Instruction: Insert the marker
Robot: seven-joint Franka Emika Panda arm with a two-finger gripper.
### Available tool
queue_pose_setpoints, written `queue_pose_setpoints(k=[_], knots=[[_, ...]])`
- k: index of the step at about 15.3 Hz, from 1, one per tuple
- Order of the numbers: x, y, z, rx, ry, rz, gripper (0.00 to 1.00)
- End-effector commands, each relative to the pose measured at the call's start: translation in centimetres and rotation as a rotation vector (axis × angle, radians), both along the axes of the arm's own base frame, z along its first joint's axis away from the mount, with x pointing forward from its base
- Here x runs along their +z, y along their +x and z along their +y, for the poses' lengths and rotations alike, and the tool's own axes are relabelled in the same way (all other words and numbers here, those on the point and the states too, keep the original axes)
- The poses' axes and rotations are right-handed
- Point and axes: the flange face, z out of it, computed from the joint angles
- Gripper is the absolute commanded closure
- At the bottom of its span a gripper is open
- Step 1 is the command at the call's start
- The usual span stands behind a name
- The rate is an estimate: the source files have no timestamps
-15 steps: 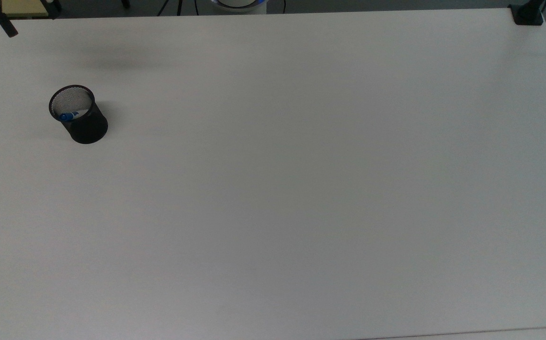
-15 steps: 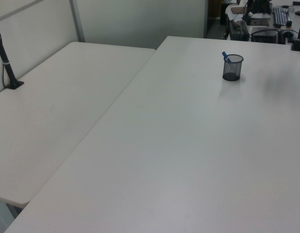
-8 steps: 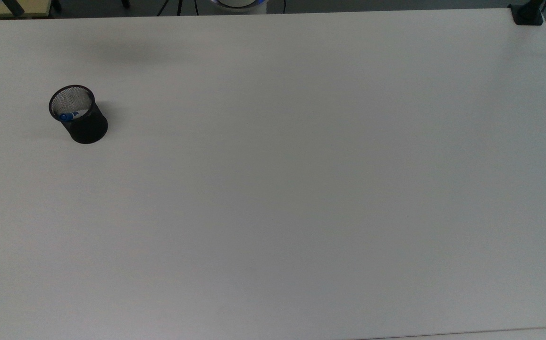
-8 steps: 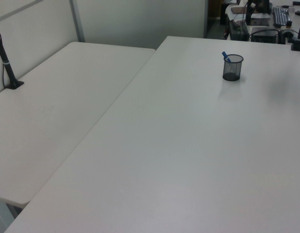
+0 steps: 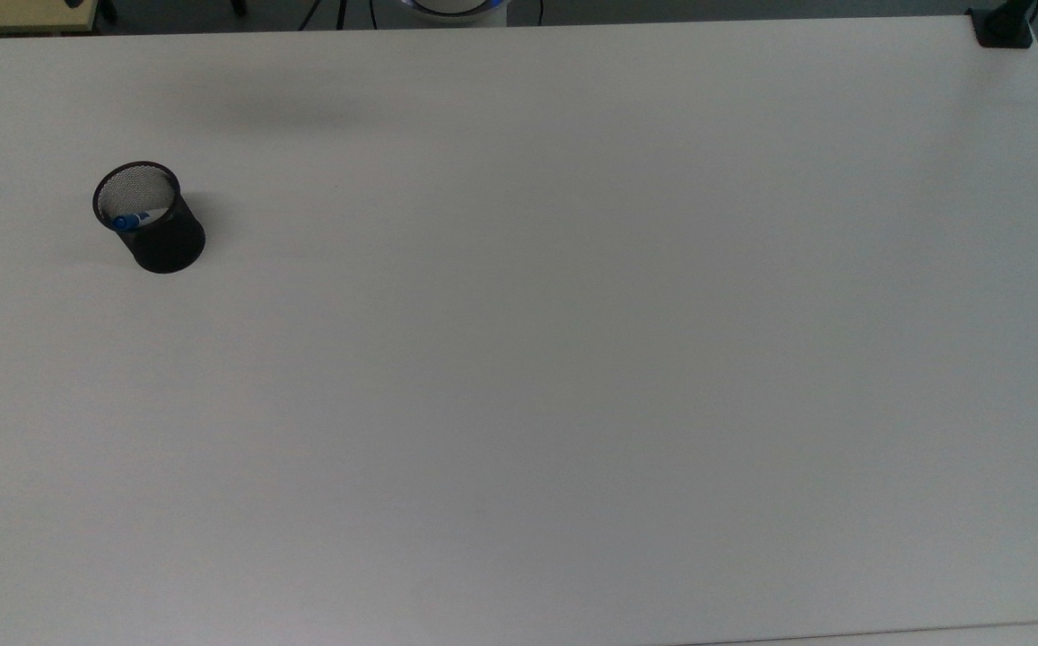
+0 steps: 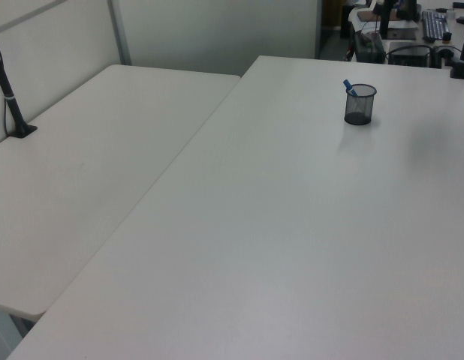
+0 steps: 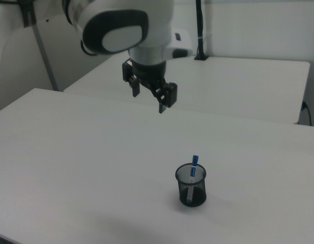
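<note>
Below the gripper: mesh cup (image 7: pixel 191 185) on the white table (image 7: pixel 86 152)
Gripper (image 7: pixel 149 99): high above the table, fingers spread, holding nothing
Marker (image 7: pixel 194 166): upright in the cup, blue end above the rim

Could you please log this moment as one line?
marker: standing in mesh cup | gripper: open, empty, raised clear of cup | table

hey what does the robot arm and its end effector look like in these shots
In the right view, the arm is glossy white with rounded, bulbous shells, and one joint has a dark grey cap ringing a pale oval face. A short white wrist block sits beneath it. The black two-finger end effector hangs from that block, angular and boxy, with slim straight black fingers. No cables or markings can be made out on it.
</note>
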Motion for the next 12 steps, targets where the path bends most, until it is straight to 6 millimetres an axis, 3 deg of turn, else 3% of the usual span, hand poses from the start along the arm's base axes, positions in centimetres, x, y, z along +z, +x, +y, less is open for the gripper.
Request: queue_pose_setpoints(k=[1, 6, 12], knots=[[2.4, 0.6, 5.4, -0.006, -0.110, 0.068, 0.07], [2.1, 2.6, 11.8, 0.034, -0.269, 0.126, 0.00], [0.7, 4.1, 14.7, 0.060, -0.307, 0.112, 0.00]])
